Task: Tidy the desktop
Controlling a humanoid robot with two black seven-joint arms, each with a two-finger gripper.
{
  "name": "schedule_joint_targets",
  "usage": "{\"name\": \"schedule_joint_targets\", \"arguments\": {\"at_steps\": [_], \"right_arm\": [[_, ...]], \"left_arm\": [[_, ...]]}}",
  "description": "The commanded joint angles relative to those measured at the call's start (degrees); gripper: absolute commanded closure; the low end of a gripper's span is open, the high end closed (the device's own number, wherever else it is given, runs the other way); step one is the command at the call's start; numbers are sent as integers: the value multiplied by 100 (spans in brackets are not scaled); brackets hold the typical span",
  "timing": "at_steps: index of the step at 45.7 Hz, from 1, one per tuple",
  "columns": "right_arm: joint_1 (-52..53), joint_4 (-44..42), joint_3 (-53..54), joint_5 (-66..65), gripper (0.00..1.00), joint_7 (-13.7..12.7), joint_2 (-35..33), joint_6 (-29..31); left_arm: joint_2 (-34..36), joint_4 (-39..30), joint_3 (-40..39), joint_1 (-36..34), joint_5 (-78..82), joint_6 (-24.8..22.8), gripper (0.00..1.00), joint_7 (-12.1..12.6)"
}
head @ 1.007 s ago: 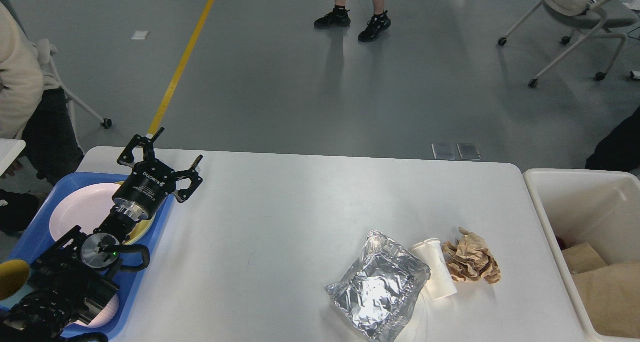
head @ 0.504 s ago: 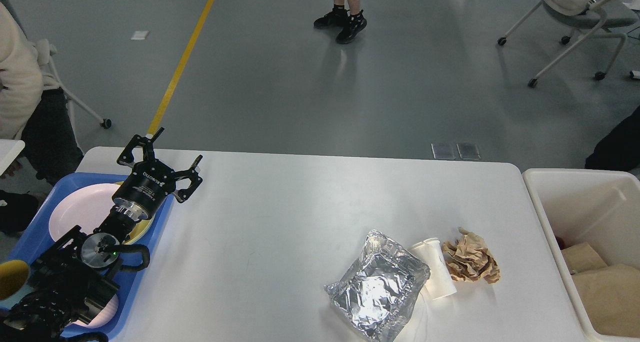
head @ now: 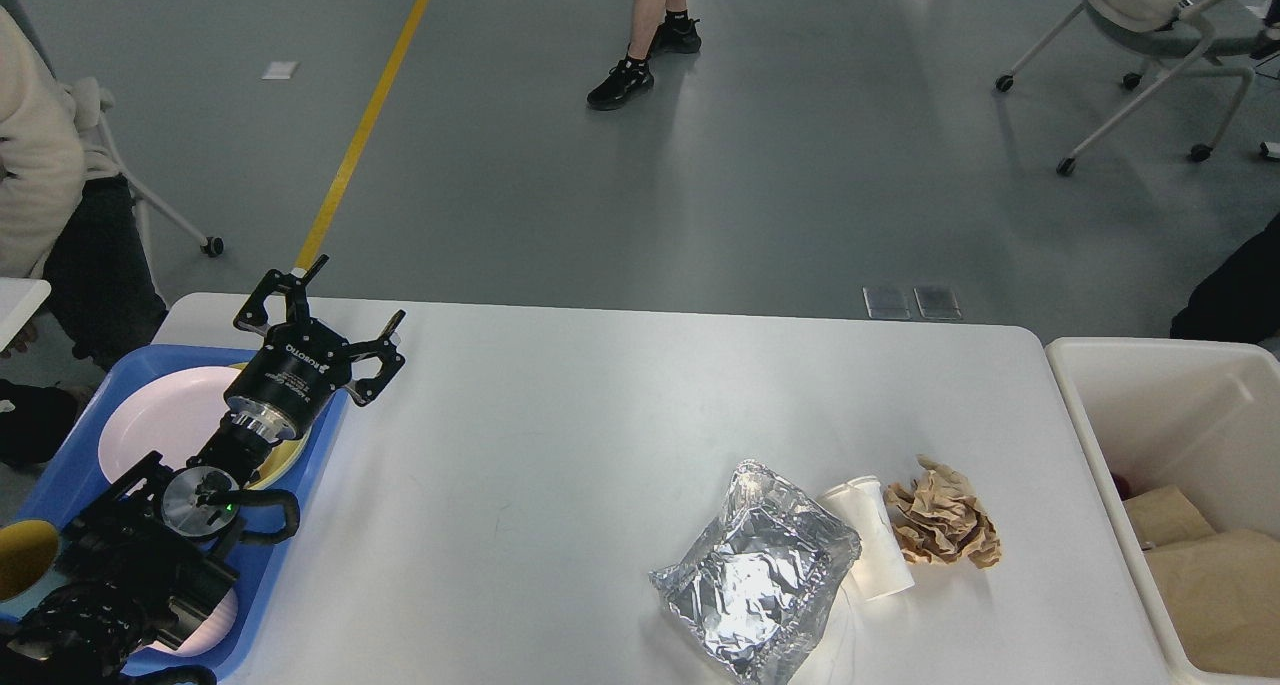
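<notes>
The white desktop [head: 560, 435] filled the room's near side, between a blue tray [head: 300, 525] and a white bin [head: 1110, 445]. Crumpled foil [head: 755, 570], a paper cup [head: 870, 550] and brown paper [head: 945, 525] lay together. The left gripper [head: 345, 310] hovered spread, empty.

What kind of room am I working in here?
Probably a lab or workshop floor: grey floor with a yellow line, wheeled chair, and a white desktop set up with trash and a bin.

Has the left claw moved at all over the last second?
No. The left claw hangs open at the same spot over the blue tray's far right corner, just as in both earlier pictures. The foil bag also lies unchanged.
</notes>
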Motion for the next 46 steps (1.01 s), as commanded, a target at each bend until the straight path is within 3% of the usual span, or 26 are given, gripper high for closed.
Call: {"name": "schedule_joint_targets", "arguments": {"at_steps": [1,14,24,36,46], "right_arm": [[146,131,301,2,2,-12,572,94],[182,666,468,37,2,-3,1539,164],[6,1826,556,98,6,-3,1820,59],[-1364,1950,671,116,6,5,2128,-37],[-2533,1933,715,283,6,5,2137,-915]], "left_arm": [[1,0,0,0,0,0,3,0],[1,0,0,0,0,0,3,0],[1,0,0,0,0,0,3,0],[1,0,0,0,0,0,3,0],[1,0,0,0,0,0,3,0]]}}
